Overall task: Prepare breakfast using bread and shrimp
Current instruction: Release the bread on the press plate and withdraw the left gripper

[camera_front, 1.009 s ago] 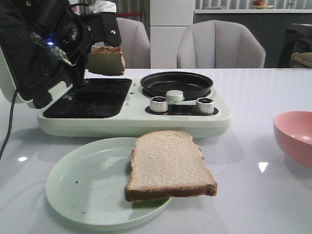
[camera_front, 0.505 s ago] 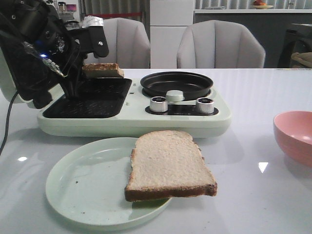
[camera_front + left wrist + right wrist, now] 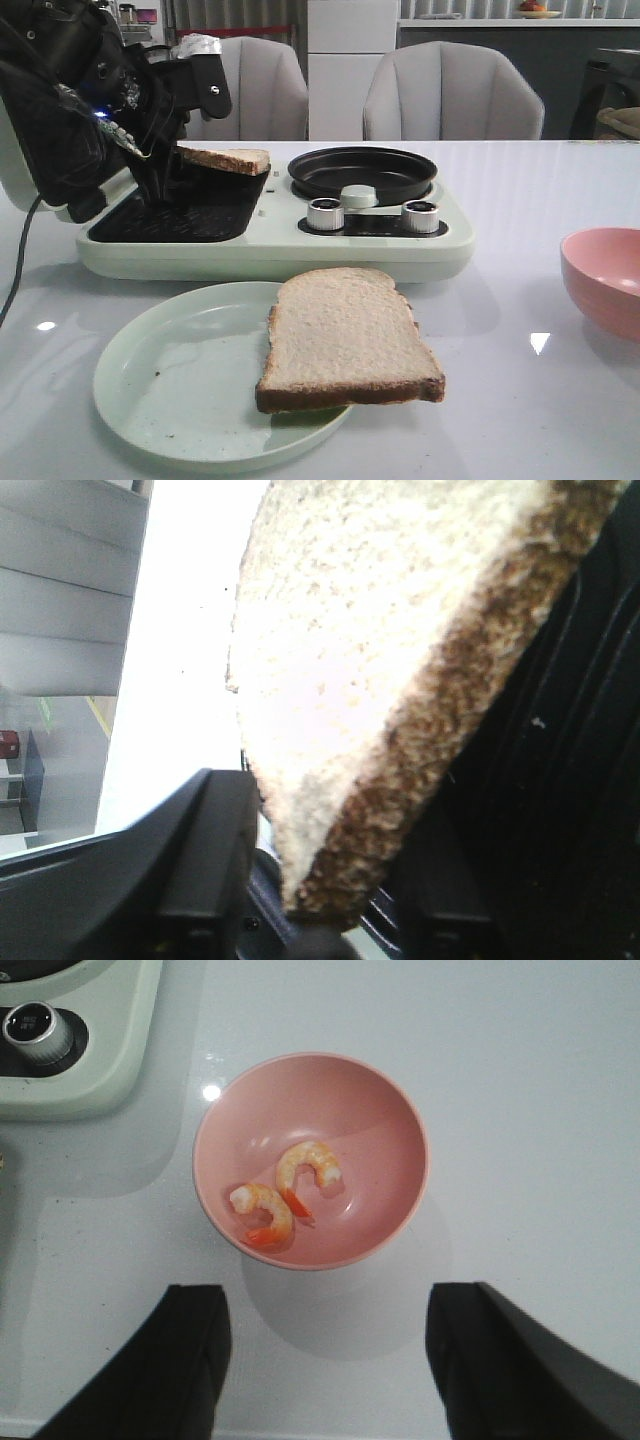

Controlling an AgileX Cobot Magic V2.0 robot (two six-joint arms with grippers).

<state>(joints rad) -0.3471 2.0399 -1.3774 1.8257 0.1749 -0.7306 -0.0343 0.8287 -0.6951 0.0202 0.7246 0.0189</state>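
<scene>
Bread (image 3: 228, 159), square, porous, brown-crusted

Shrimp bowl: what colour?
Pink bowl, clearest in the right wrist view, holding two shrimp.

My front camera sits low at the table edge, facing forward across the plate (image 3: 150, 400) and breakfast maker (image 3: 280, 245) toward 2 chairs. My left wrist camera presses close against a bread slice (image 3: 370, 680). My right wrist camera looks straight down on the pink bowl (image 3: 310, 1160), also seen at the front view's right edge.
</scene>
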